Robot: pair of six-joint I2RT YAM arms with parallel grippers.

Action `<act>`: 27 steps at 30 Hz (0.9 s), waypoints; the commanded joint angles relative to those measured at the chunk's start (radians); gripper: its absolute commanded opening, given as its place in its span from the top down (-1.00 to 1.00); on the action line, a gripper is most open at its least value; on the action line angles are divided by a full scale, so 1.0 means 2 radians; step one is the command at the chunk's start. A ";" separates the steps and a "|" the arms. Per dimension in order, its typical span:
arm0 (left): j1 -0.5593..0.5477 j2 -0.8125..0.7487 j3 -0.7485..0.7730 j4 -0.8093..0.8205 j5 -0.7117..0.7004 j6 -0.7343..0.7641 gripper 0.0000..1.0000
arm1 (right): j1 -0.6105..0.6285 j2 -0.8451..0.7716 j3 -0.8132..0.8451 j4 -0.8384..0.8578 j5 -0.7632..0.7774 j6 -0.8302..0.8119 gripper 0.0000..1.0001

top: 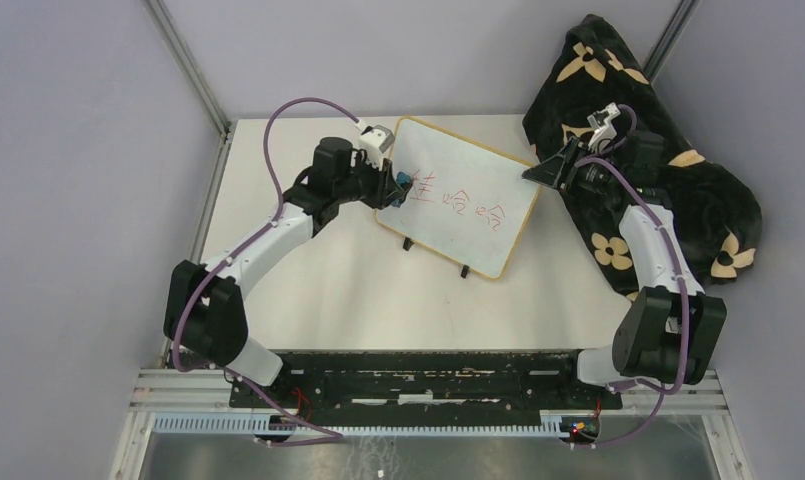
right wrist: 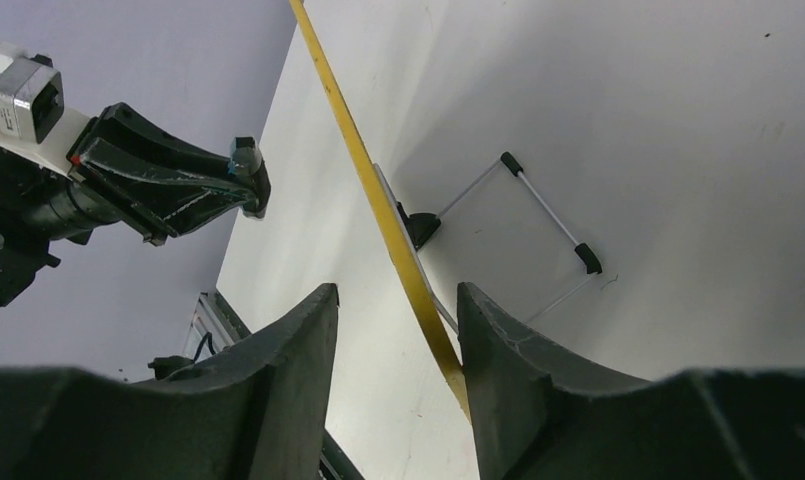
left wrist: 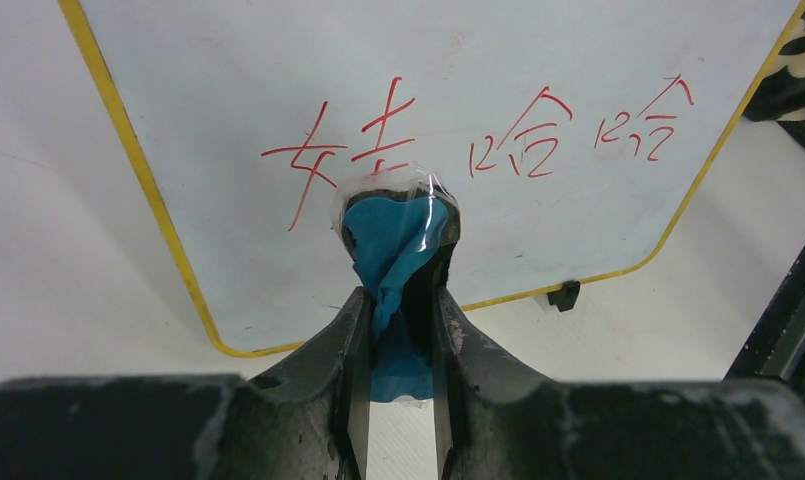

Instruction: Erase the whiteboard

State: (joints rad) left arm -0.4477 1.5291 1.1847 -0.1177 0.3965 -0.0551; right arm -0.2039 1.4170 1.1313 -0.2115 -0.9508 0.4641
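Plainly, the coming stroke depends on how the red marks lie from the left gripper. That gripper is clamped on a small blue eraser wrapped in clear film. In the left wrist view the eraser's tip is set against the foot of the 2nd of 4 characters. The 1st character lies just up and to the left of the tip, and the other 2 are strung out to its right. The line of writing follows the long axis of the whiteboard, so a sideways sweep along that axis is judged to be what is called for.

The whiteboard is propped at a tilt near the middle of the table, and the left arm is much the nearer to the writing. The right gripper is placed at the board's far right edge. Its jaws are parted, and the thin frame runs between them with a gap seen on both sides, so no pinch is shown.

Whether the eraser is truly pressed onto the surface cannot be made out, since the film and the fingers cover the contact. The board's right corner is cut off in the left wrist view. In the top view the right gripper is hard to read against the dark flowered blanket.
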 commanded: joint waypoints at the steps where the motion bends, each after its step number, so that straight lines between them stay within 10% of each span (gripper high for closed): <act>1: -0.005 0.008 0.025 0.018 -0.007 -0.009 0.92 | 0.009 -0.021 -0.008 0.014 -0.007 -0.016 -0.06; 16: -0.017 0.084 0.097 0.012 -0.013 -0.008 0.94 | 0.013 -0.014 -0.020 0.012 0.003 -0.025 0.19; 27: -0.020 0.124 0.136 0.012 -0.021 -0.001 0.94 | 0.013 -0.007 -0.016 0.002 0.008 -0.031 0.89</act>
State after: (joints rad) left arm -0.4801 1.7660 1.4002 -0.1249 0.3676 -0.0551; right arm -0.1768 1.4067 1.0874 -0.2062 -0.9291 0.4000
